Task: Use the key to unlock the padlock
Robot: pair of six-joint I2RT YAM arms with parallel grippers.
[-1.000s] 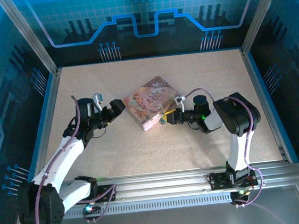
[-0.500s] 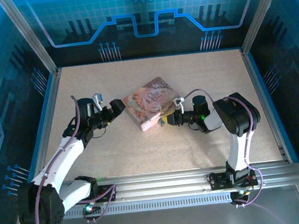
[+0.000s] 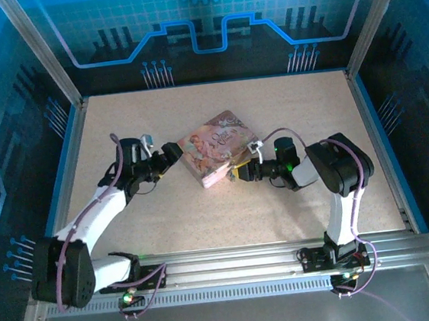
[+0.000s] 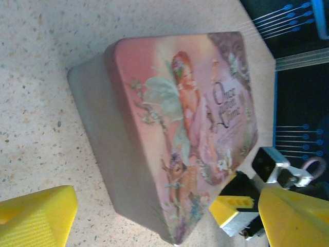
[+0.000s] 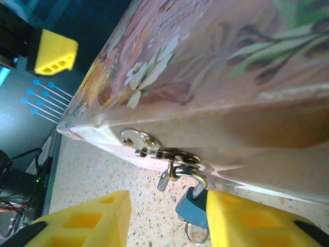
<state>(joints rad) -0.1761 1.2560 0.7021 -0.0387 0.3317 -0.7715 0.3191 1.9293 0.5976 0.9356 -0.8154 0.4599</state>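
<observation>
Locating the padlock [image 5: 191, 207]: position?
– Hanging by its shackle from the hasp [image 5: 154, 152] on the pink tin box [image 5: 221, 77], just beside one finger of the right gripper [image 5: 167, 213]
– Gripper states?
– Right: fingers parted, nothing clamped. Left gripper [image 3: 170, 153]: spread wide, empty, at the box's opposite end

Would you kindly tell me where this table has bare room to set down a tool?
The far strip of the table between the tin box and the back wall is bare, as is the near strip before the rail. It is crowded beside the box: the left pincer on its left, the right pincer at the padlock on its right.
</observation>
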